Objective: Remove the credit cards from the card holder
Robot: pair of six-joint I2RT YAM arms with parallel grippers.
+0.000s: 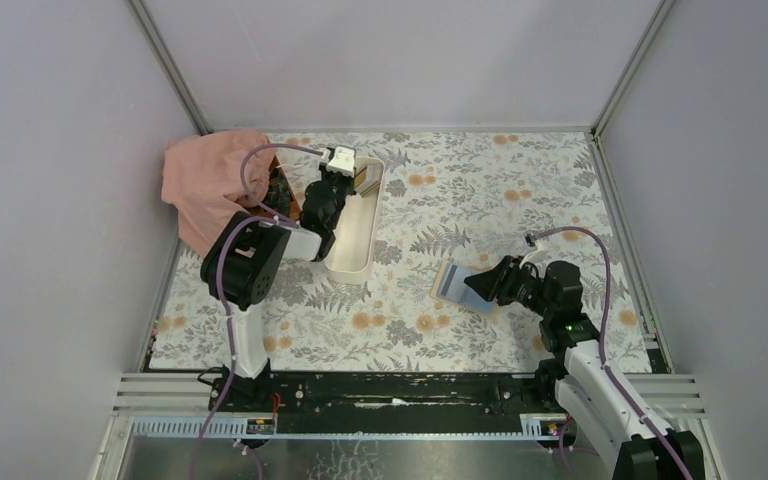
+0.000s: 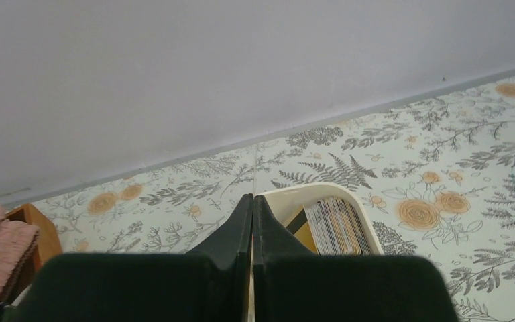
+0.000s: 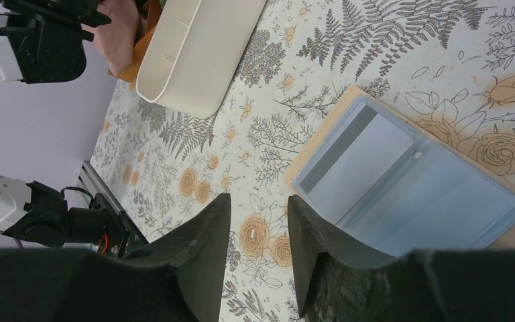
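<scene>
Reading anything off the credit cards point(image 2: 338, 225) is beyond you here — they stand on edge in a packed row at the far end of the white tray point(image 2: 288, 193), with only their thin edges showing. One pale card point(image 3: 365, 161) with a grey stripe along one side sits in a pocket of the card holder point(image 3: 409, 181), and no print on it can be made out. That holder lies open and flat on the table point(image 1: 480, 190), blue inside up, its tan cover showing as a border. It is right of centre and well apart from the tray, with floral table on all sides of it. A pink cloth point(image 1: 210, 185) drapes a wooden box point(image 2: 37, 228) just left of the tray, near the left wall. Your left gripper point(image 2: 252, 200) hangs at the tray's far end beside the row of cards, jaws pressed together on a thin card held edge-on. Your right gripper point(image 3: 258, 201) hovers low at the holder's edge — jaws partly spread, pinching nothing. Neither finger touches the holder.
</scene>
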